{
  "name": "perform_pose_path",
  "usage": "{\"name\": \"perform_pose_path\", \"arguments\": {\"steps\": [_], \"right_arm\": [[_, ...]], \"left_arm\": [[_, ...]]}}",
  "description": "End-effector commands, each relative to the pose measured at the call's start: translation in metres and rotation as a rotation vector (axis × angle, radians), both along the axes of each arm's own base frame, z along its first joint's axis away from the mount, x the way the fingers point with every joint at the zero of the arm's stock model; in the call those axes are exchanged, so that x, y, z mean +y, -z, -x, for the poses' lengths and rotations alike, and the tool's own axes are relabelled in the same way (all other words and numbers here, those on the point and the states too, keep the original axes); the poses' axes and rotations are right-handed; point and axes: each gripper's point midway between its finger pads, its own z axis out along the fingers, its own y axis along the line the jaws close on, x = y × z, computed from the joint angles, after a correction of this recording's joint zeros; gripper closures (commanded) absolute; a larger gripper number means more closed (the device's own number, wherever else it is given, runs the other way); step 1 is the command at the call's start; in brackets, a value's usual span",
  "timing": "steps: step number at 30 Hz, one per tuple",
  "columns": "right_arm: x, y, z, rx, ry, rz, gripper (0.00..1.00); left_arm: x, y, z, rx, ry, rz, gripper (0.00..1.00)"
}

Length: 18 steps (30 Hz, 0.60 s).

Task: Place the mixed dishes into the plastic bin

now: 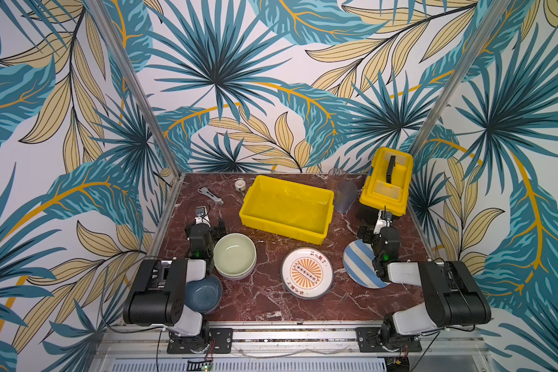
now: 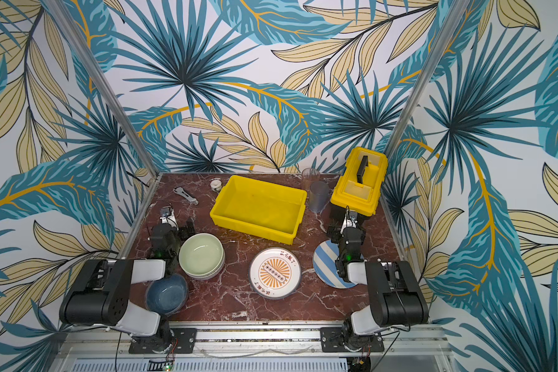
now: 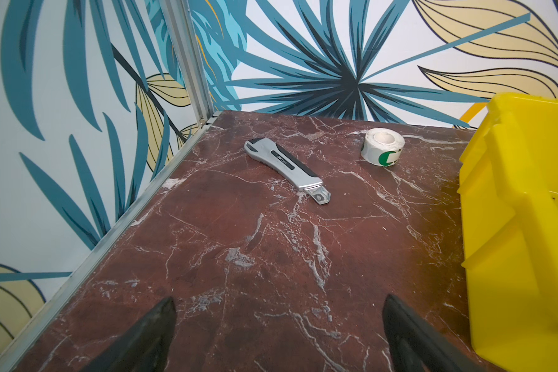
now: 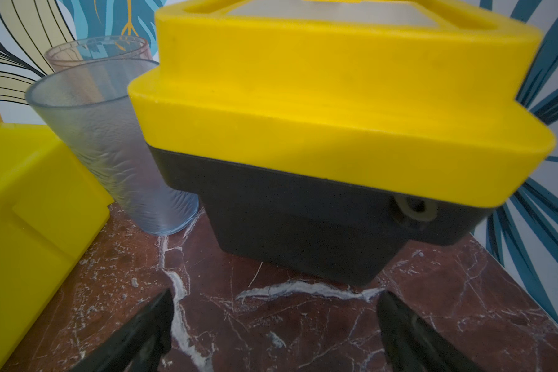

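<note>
Nearest on the left, the blue bowl (image 1: 203, 294) sits half under the left arm (image 1: 161, 290), with the green bowl (image 1: 235, 254) stacked on others just beyond. The printed plate (image 1: 306, 273) lies midway across the bench (image 1: 264, 302), and the striped plate (image 1: 358, 264) lies partly under the right arm (image 1: 445, 290). I'd guess they are spread so each arm has some in reach. Both arms are folded, elbows near, forearms low and pointing far. The left end effector (image 3: 279, 301) and right end effector (image 4: 276, 295) hang spread over bare marble, holding nothing. Farther on, the bin (image 1: 285, 209) sits central and empty, likely so either arm can reach it. Two tumblers (image 1: 346, 196) stand between it and the toolbox (image 1: 386, 182) far right; a knife (image 3: 285, 166) and tape (image 3: 382, 146) lie far left.
</note>
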Motion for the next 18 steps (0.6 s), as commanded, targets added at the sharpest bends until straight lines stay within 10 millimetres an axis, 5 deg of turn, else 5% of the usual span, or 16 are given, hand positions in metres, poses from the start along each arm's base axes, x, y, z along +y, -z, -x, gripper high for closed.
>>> {"name": "perform_pose_path", "arguments": {"steps": [1, 12, 18], "right_arm": [[-0.008, -0.018, 0.0, -0.019, 0.048, -0.002, 0.0], [-0.01, -0.057, 0.007, 0.051, 0.076, -0.046, 0.0], [0.008, -0.088, 0.019, 0.089, 0.031, -0.221, 0.04]], "left_arm": [[-0.002, -0.016, 0.002, -0.016, 0.012, -0.007, 0.0], [0.01, -0.055, 0.007, -0.043, -0.056, -0.039, 0.0], [0.007, -0.111, 0.011, -0.067, -0.072, -0.039, 0.0]]}}
